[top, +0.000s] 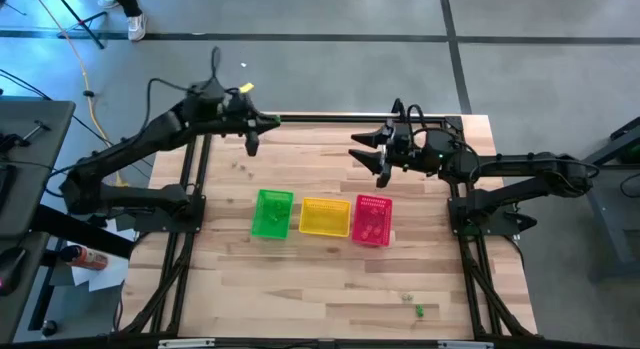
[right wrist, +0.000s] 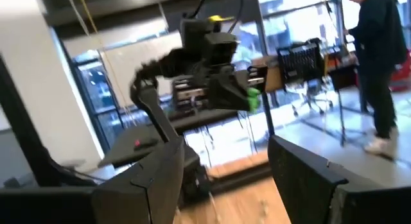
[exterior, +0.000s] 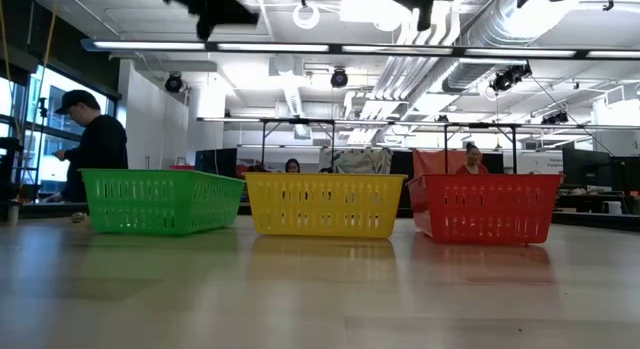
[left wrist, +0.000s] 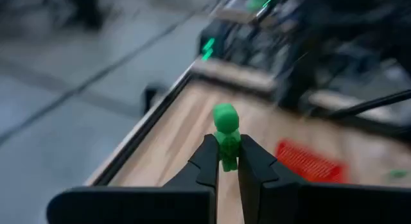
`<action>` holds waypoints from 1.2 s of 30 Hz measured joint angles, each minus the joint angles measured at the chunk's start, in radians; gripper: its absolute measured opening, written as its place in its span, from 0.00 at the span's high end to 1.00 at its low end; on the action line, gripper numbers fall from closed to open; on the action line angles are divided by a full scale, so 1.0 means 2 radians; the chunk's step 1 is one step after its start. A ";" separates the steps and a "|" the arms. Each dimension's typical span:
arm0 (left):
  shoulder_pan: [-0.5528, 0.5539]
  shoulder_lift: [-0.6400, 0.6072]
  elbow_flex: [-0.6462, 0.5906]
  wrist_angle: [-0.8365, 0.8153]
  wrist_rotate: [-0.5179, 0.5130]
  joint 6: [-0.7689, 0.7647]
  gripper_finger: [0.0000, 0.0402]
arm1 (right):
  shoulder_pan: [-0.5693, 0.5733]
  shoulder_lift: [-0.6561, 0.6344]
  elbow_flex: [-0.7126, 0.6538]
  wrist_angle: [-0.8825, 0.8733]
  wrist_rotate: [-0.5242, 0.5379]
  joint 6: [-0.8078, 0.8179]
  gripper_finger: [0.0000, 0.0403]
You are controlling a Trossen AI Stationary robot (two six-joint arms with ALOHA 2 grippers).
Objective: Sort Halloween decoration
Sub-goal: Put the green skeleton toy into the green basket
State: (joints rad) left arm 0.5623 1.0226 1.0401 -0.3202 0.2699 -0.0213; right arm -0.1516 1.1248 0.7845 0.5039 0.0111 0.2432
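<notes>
Green figurine [left wrist: 226,135], small and round-headed, clamped upright between the fingers [left wrist: 207,161] of the left end effector [top: 252,141], head protruding above the tips. Held high over the far left part of the counter [top: 330,279], well apart from the baskets. Visible also in the right wrist view as a green speck at the left arm's tip [right wrist: 253,99].

Green basket [top: 272,213], yellow basket [top: 325,217] and pink basket [top: 373,220] set in a row mid-counter, touching or nearly so. Small items present in the green and pink baskets; type cannot be told. More tiny trinkets [top: 418,310] lying near the front right of the counter.

Right end effector [top: 384,157] raised over the back half of the counter, fingers about half open, carrying nothing.

Risks, as judged: narrow grip on the figurine's body, so slippage or rotation during transport probable. Release from height likely to bounce the piece out of the green basket or into the adjacent yellow one. Misalignment over the shared rim causing a wrong sort.
</notes>
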 joint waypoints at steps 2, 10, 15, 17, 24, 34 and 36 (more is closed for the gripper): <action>-0.025 -0.012 0.000 0.029 0.015 -0.002 0.98 | 0.000 0.000 0.000 0.012 -0.004 -0.004 0.45; -0.142 -0.009 0.000 0.081 0.023 -0.014 0.98 | 0.001 0.000 0.000 0.015 -0.010 -0.023 0.45; -0.168 -0.004 0.000 0.081 -0.012 -0.006 0.98 | 0.001 0.000 0.000 0.016 -0.015 -0.047 0.45; -0.168 -0.005 0.000 0.081 -0.014 -0.006 0.98 | 0.001 0.000 0.000 0.015 -0.015 -0.046 0.45; -0.167 -0.005 0.000 0.080 -0.014 -0.011 0.98 | 0.001 0.000 0.000 0.011 -0.015 -0.044 0.45; -0.156 0.008 0.001 -0.123 -0.052 -0.059 0.98 | 0.001 0.000 0.000 0.001 -0.015 -0.044 0.45; -0.162 0.030 0.001 -0.168 -0.050 -0.059 0.98 | 0.001 0.000 0.000 0.001 -0.015 -0.044 0.45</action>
State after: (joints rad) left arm 0.2392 1.0819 1.0412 -0.6562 0.1691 -0.1387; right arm -0.1497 1.1248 0.7845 0.5049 -0.0193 0.1560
